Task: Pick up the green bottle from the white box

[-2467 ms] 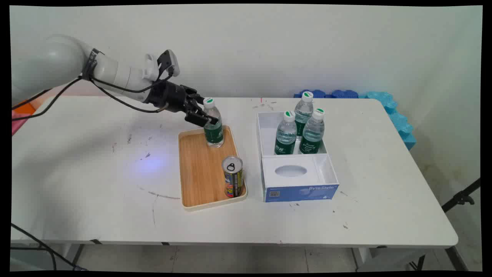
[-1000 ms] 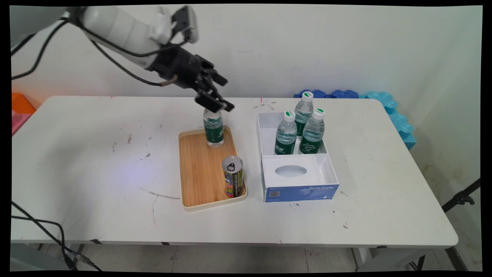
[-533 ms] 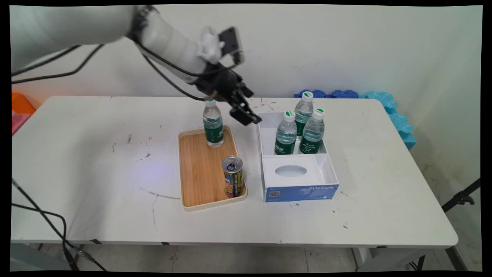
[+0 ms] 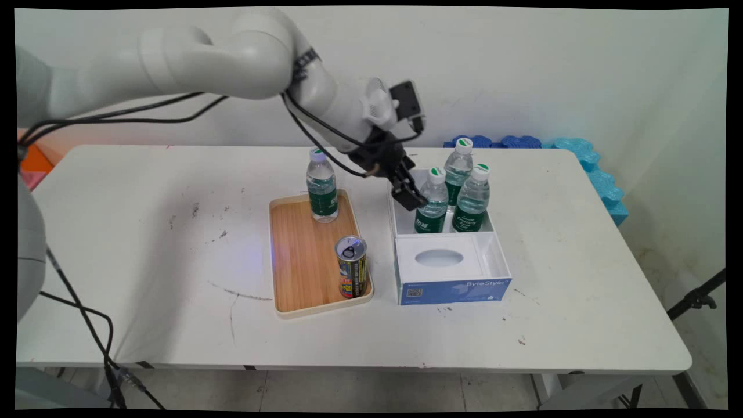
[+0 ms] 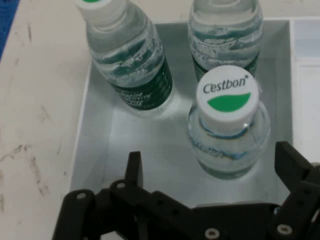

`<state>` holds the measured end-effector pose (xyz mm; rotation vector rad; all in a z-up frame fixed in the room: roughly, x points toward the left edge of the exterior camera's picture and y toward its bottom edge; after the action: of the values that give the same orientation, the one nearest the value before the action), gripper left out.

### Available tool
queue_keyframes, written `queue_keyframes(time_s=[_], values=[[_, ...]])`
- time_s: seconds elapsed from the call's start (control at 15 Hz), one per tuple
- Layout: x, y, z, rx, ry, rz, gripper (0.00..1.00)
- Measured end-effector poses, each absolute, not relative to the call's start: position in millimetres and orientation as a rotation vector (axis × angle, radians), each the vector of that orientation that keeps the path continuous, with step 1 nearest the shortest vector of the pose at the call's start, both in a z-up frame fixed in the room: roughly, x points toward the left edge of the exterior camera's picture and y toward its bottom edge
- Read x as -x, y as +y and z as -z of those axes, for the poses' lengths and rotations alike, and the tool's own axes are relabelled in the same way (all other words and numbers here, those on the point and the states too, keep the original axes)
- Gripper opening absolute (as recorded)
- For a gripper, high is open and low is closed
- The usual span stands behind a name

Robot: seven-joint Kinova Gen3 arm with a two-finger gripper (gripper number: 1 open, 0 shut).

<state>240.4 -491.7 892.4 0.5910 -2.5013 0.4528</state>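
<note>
Near edge: can (image 4: 352, 266) standing at tray (image 4: 293, 261) front corner. Farther back on tray: lone bottle (image 4: 321, 186), upright. Right of tray: box (image 4: 453, 273), three bottles standing in its rear compartment. Gripper (image 5: 210, 172) hanging over that compartment, fingers (image 5: 133, 167) spread wide, gripping nothing, nearest bottle (image 5: 229, 122) sitting between them but not touched. Judging this bottle: full, moderately heavy; thin clear plastic, slick, likely yielding under squeeze. Best hold probably at labelled body, below shoulder. Neighbours (image 5: 131, 55) crowding far side, leaving little clearance.
</note>
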Motion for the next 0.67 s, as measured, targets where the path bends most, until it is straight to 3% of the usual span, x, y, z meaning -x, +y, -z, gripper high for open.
queue_keyframes(time_s=[0.53, 0.6, 0.67], values=[[-207.0, -506.6, -862.7, -0.600, -2.543, -0.424, 1.00], [-204.7, -507.1, -861.0, -0.601, -2.545, -0.422, 0.00], [-202.7, -507.6, -859.9, -0.601, -2.547, -0.421, 0.00]])
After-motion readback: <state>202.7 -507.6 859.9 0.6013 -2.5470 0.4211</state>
